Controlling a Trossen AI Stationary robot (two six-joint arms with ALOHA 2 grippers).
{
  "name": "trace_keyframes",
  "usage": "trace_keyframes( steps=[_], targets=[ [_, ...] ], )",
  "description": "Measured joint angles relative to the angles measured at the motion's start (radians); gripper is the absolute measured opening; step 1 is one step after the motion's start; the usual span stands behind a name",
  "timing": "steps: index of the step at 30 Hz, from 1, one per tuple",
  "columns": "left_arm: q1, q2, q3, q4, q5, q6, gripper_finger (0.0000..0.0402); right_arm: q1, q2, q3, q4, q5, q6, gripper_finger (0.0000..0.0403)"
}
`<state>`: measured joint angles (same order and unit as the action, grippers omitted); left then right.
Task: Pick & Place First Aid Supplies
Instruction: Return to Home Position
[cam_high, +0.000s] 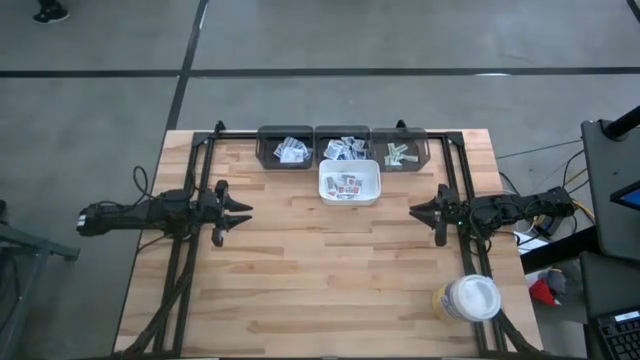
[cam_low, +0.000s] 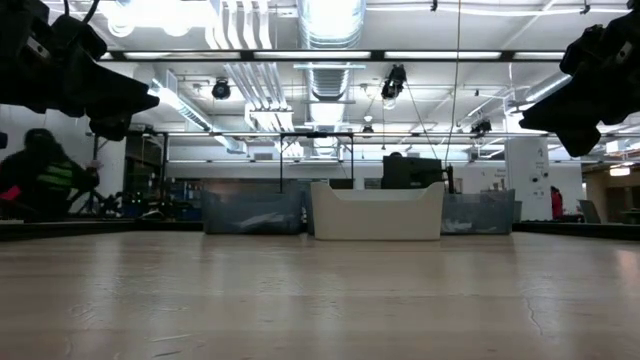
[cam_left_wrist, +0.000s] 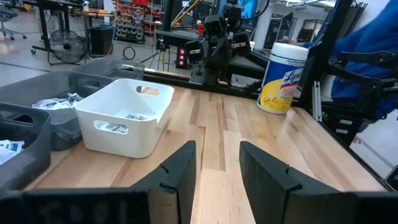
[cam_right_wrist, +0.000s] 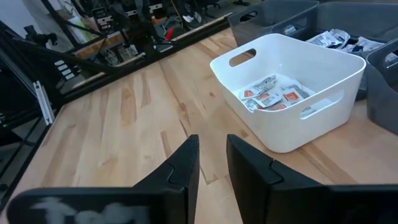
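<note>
Both arms hang level over the desk (cam_high: 330, 270): the left tool (cam_high: 243, 213) at nine o'clock, the right tool (cam_high: 415, 211) at three, tips facing each other, well apart. Each has its fingers parted and carries nothing. Up at twelve o'clock sit three grey bins (cam_high: 343, 133) in a row: blue-striped packets (cam_high: 289, 150) in the left one, pale packets (cam_high: 345, 148) in the middle, greenish packets (cam_high: 398, 155) on the right. Just beside the middle bin, the white tray (cam_high: 372, 172) holds red-print packets (cam_high: 347, 185). A white-lidded jar (cam_high: 470, 298) stands at five o'clock.
</note>
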<state>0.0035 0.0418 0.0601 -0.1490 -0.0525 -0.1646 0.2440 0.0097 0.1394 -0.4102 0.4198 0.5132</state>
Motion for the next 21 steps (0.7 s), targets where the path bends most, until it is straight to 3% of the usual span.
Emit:
trace_keyframes(
  steps=[11,21],
  targets=[
    [0.0,0.0,0.0,0.0,0.0,0.0,0.0124,0.0,0.0,0.0,0.0,0.0,0.0,0.0091],
    [0.0,0.0,0.0,0.0,0.0,0.0,0.0124,0.0,0.0,0.0,0.0,0.0,0.0,0.0072]
  ],
)
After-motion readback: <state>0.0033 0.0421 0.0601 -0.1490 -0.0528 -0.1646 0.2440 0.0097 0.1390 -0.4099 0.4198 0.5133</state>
